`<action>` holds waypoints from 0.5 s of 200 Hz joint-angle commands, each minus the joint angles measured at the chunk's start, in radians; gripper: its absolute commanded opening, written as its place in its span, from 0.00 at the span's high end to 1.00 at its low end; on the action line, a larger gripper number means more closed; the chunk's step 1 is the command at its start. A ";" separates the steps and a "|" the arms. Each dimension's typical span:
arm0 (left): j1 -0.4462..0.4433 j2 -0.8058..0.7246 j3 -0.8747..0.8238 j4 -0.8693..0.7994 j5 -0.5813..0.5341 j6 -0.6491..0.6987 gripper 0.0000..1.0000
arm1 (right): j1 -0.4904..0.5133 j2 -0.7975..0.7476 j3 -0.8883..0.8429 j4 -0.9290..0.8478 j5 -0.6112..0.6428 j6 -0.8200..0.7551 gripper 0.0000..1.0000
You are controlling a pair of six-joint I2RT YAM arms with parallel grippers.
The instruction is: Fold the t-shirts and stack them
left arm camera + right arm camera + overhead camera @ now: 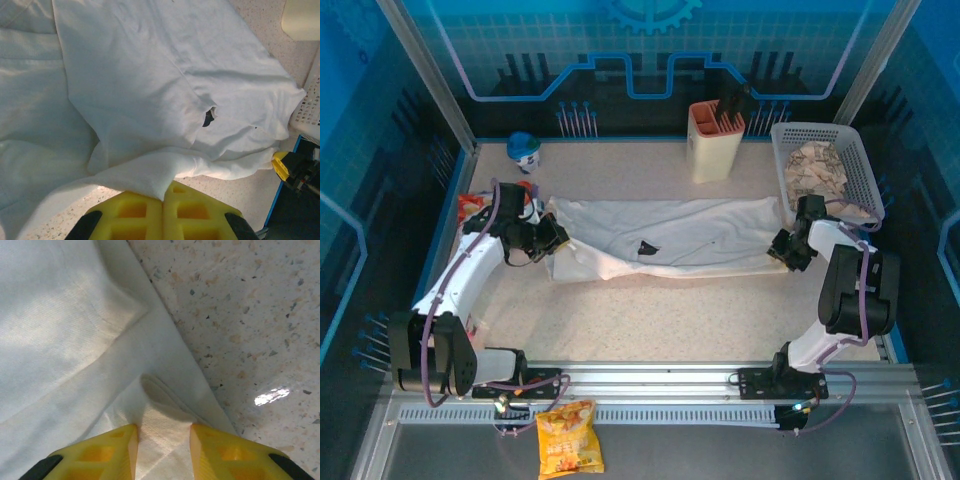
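A white t-shirt [670, 235] lies spread out wide across the middle of the table, with a small dark mark [647, 247] near its front. My left gripper [555, 240] sits at its left end. In the left wrist view the yellow fingers [135, 212] are pressed together on a pulled-up corner of the t-shirt [140, 100], and the dark mark [208, 117] lies beyond. My right gripper [780, 248] is at the shirt's right end. Its jaws [164, 435] are closing around a raised fold of the t-shirt [65, 325], a band of cloth filling the gap between them.
A white basket [865, 165] at the back right holds crumpled pale cloth [815, 170]. A beige holder [712, 140] stands at the back centre and a small blue-capped bottle [524, 150] at the back left. A snack bag [568, 450] lies below the rail.
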 commanded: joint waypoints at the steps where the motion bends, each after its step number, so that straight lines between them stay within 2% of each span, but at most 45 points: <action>1: 0.008 -0.026 -0.013 0.017 0.027 -0.012 1.00 | 0.016 0.016 0.029 -0.006 0.014 -0.002 0.66; 21: 0.008 -0.026 -0.014 0.017 0.029 -0.013 1.00 | 0.015 0.019 0.022 0.001 0.016 -0.001 0.68; 34: 0.009 -0.026 -0.010 0.015 0.029 -0.012 1.00 | 0.016 0.018 0.021 0.004 0.018 0.000 0.78; 64: 0.008 -0.027 -0.008 0.008 0.027 -0.006 1.00 | 0.014 0.000 0.022 -0.009 0.019 0.000 0.92; 100: 0.008 -0.036 -0.009 -0.001 0.033 -0.007 1.00 | 0.013 -0.059 0.004 -0.052 0.017 -0.002 1.00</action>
